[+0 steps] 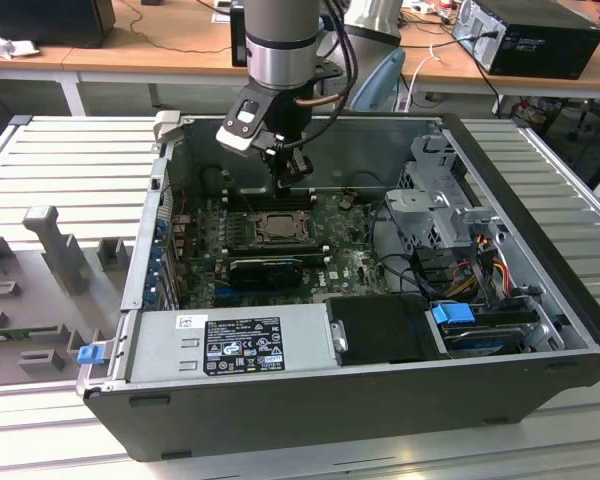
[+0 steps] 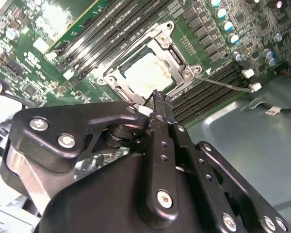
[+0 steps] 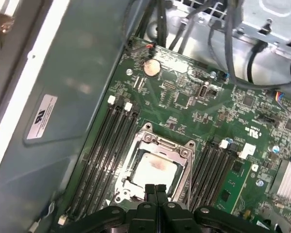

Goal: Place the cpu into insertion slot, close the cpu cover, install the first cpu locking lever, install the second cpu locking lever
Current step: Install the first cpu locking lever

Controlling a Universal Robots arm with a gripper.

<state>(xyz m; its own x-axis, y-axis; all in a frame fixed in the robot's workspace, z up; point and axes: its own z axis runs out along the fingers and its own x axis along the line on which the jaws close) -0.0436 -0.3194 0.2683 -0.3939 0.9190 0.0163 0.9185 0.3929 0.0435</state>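
Observation:
The cpu (image 3: pixel 153 169) is a pale silvery square lying flat in the socket on the green board (image 3: pixel 184 99). The cpu cover (image 3: pixel 184 162), a thin metal frame, lies down around it. The insertion slot's pin field is hidden under both. My gripper (image 3: pixel 155 188) hangs just above the socket's edge, shut, with nothing between its fingers. In the second wrist view the gripper (image 2: pixel 157 98) is close to the cover (image 2: pixel 177 73), and a thin metal lever (image 2: pixel 223 82) reaches out from the socket's corner over the memory slots. In the exterior view the gripper (image 1: pixel 286 172) is above the socket (image 1: pixel 277 228).
Long black memory slots (image 3: pixel 111 145) flank the socket on both sides. A black graphics card (image 1: pixel 265 270) and the power supply (image 1: pixel 240 345) lie nearer the camera. The drive cage (image 1: pixel 435 205) and cables (image 1: pixel 480 260) fill the exterior view's right. The case wall (image 3: pixel 63 97) is close by.

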